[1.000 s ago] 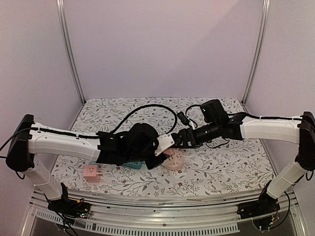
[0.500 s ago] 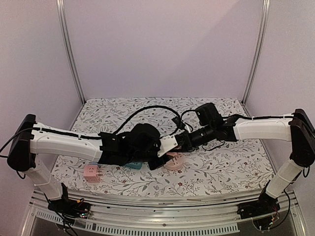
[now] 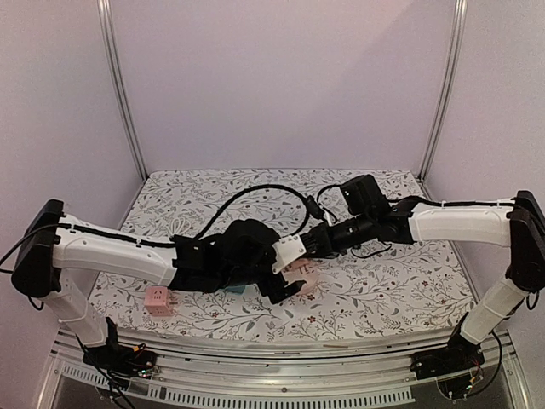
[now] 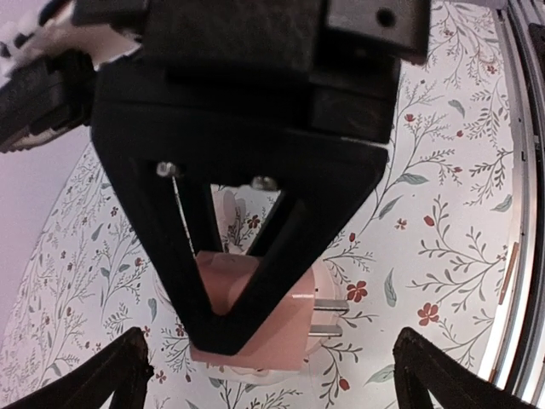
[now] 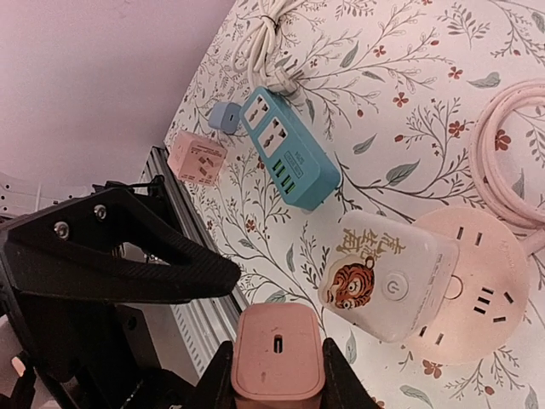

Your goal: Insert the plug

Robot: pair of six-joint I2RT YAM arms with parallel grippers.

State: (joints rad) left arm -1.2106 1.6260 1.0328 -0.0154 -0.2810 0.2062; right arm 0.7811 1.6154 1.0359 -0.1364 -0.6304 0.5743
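The right gripper (image 5: 278, 383) is clamped on the pink plug (image 5: 278, 345), one finger on each side of its body. In the left wrist view the plug's metal prongs (image 4: 328, 315) stick out bare, in no socket. The left gripper (image 4: 281, 375) sits close against it with its fingers (image 4: 128, 375) spread wide and nothing between them. Both tools meet over the middle of the worktop (image 3: 383, 290), toward its near edge. Just beside the plug lies the round pink socket (image 5: 490, 273), with a white tiger adapter (image 5: 383, 273) seated on its left part. Further left lies a blue power strip (image 5: 289, 153), and a pink cube adapter (image 3: 159, 300) rests toward the near left corner.
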